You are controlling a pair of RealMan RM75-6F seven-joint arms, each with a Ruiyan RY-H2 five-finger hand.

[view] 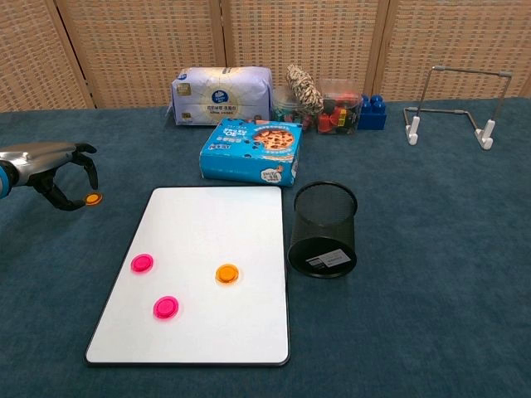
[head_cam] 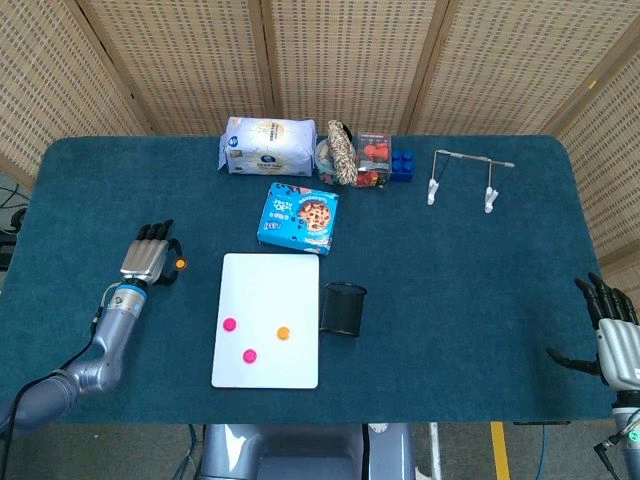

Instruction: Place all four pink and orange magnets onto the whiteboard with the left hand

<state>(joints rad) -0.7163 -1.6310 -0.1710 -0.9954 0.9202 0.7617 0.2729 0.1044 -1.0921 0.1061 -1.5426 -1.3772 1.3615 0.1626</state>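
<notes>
From the head view, your left hand (head_cam: pixel 148 260) lies low over the blue worktop (head_cam: pixel 460 280), its dark fingers (head_cam: pixel 155 232) pointing away from you and curled around the loose orange magnet (head_cam: pixel 181 264), which sits just at their right tips. Whether the fingers actually pinch the magnet or only flank it cannot be told from here. Further right of those fingers lies the whiteboard (head_cam: pixel 268 290), already carrying two pink magnets (head_cam: pixel 230 324) and one orange magnet on the board (head_cam: pixel 283 332). Touching the board's right edge lies a black mesh pen cup (head_cam: pixel 343 308), on its side. Beyond the board is a blue cookie box (head_cam: pixel 299 217), and further back a white bag (head_cam: pixel 267 146). Your right hand (head_cam: pixel 615 335) rests at the far right edge of the worktop, fingers spread and holding nothing.

From the chest view, your left hand (view: pixel 50 170) comes in from the left edge, the fingers (view: pixel 83 163) arched in a claw with the thumb below, and the loose orange magnet (view: pixel 93 199) lies on the worktop (view: pixel 431 249) right at the tips, between fingers and thumb. Contact is still unclear. The whiteboard (view: pixel 207 224) lies to the right of the fingers, apart from them, with the pink magnets (view: pixel 142 263) and the orange one (view: pixel 226 272) on it. The pen cup (view: pixel 323 229) lies on its side just beside its right edge. A wire stand (view: pixel 452 104) is at the back right.
</notes>
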